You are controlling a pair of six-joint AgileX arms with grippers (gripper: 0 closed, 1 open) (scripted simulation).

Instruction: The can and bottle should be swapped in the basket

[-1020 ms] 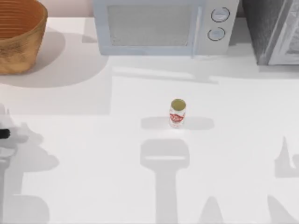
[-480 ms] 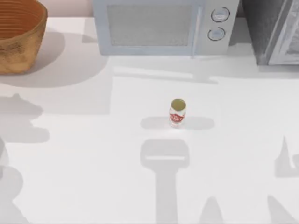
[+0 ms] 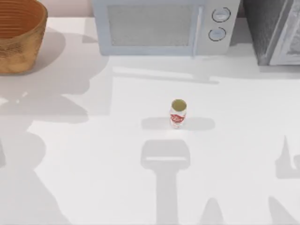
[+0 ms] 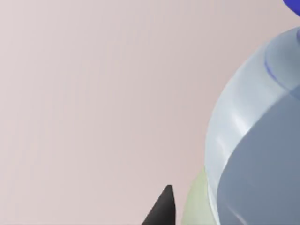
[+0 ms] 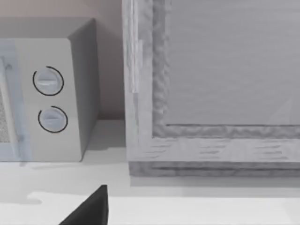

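Top view: can (image 3: 178, 114) upright mid-bench, well apart from basket (image 3: 18, 35) at the far left corner; pale grey microwave (image 3: 164, 26) along the far edge. Left wrist view: a dark fingertip (image 4: 161, 208) of the left end effector beside a translucent bluish bottle (image 4: 255, 145), grip state can't be told. Right wrist view: one dark fingertip (image 5: 91, 208) of the right end effector, facing the microwave's dials, state can't be told.
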